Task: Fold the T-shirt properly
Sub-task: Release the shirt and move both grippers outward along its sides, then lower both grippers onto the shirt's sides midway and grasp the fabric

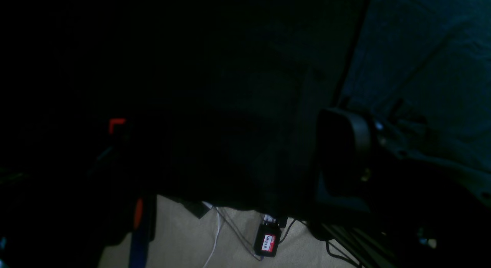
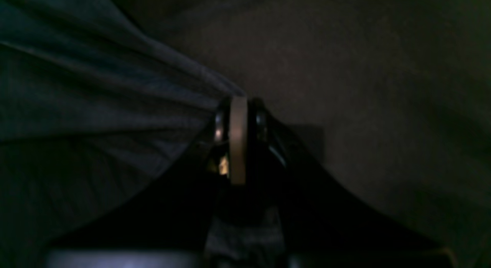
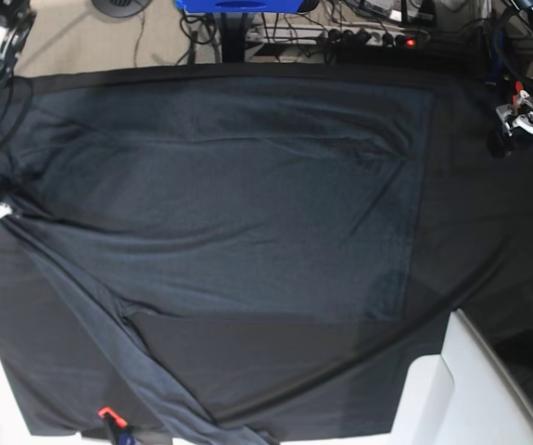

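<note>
T-shirt [image 3: 238,195] fabric, dark charcoal with a faint blue cast, was seen spread flat across most of the black tablecloth [image 3: 488,241], its body laid out as a broad rectangle and one long sleeve trailing down toward the near edge of the table. In the right wrist view the right gripper [image 2: 238,106] was pressed shut on a bunch of the T-shirt, and taut pleats of cloth were drawn away from the fingertips toward the upper left of that picture (the pale pad between the dark fingers [image 2: 238,141] was the only bright thing there). To the other side of those fingers only bare tablecloth was shown. In the base view this pinch lay at the shirt's edge on the picture's left, where the fabric was gathered to a point. The left gripper [image 3: 516,120] was held at the far right of the base view, over bare tablecloth and well apart from the shirt's straight edge. In the left wrist view one dark finger [image 1: 343,153] was made out against the cloth, but the picture was too dim for the state of that gripper to be told. Beyond the table edge, a pale floor [image 1: 184,237] with cables [image 1: 215,237] was seen.
</note>
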Motion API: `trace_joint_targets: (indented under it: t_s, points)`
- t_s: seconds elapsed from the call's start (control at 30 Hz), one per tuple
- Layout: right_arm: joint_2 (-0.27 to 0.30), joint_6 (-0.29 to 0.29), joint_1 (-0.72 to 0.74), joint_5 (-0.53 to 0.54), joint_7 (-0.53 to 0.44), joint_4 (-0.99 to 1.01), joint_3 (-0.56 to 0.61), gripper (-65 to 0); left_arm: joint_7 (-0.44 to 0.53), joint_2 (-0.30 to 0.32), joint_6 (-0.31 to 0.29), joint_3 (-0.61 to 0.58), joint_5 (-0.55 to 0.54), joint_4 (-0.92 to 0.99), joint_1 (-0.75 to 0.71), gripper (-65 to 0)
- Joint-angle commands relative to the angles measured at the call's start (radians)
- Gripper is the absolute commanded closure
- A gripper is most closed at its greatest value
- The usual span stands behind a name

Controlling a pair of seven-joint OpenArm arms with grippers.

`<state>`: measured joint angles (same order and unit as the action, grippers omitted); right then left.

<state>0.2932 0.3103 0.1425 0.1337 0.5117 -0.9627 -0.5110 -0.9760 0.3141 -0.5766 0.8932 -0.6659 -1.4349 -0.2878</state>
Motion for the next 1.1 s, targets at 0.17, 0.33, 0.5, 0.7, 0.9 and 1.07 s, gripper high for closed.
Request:
trace_joint_targets:
  t_s: [0.17,0.33,0.5,0.7,0.9,1.07]
  points:
    - [-0.012,0.0,-0.054,0.011,0.021,-0.138,-0.005,0.0,0.016,0.021,-0.001,0.005,-0.018,-0.014,0.0,-56.3]
    - [-0.041,0.0,-0.091,0.011,0.092,-0.2,-0.005,-0.2,0.016,0.021,-0.001,0.005,-0.018,-0.014,-0.003,-56.3]
    - [-0.07,-0.003,-0.09,0.011,0.14,-0.235,-0.005,-9.2,0.016,0.021,-0.001,0.005,-0.018,-0.014,-0.006,-56.3]
    - [-0.07,-0.001,-0.062,0.011,0.173,-0.35,0.005,-26.4,0.018,0.021,-0.001,0.005,-0.018,-0.014,-0.008,-56.3]
    - [-0.018,0.0,0.134,0.008,0.166,-0.118,0.113,-27.0,0.018,0.02,-0.001,0.005,-0.018,-0.014,-0.001,-56.3]
    - [-0.004,0.0,0.294,0.005,0.046,0.216,0.176,-27.0,0.018,0.021,-0.001,0.005,-0.018,-0.014,-0.004,-56.3]
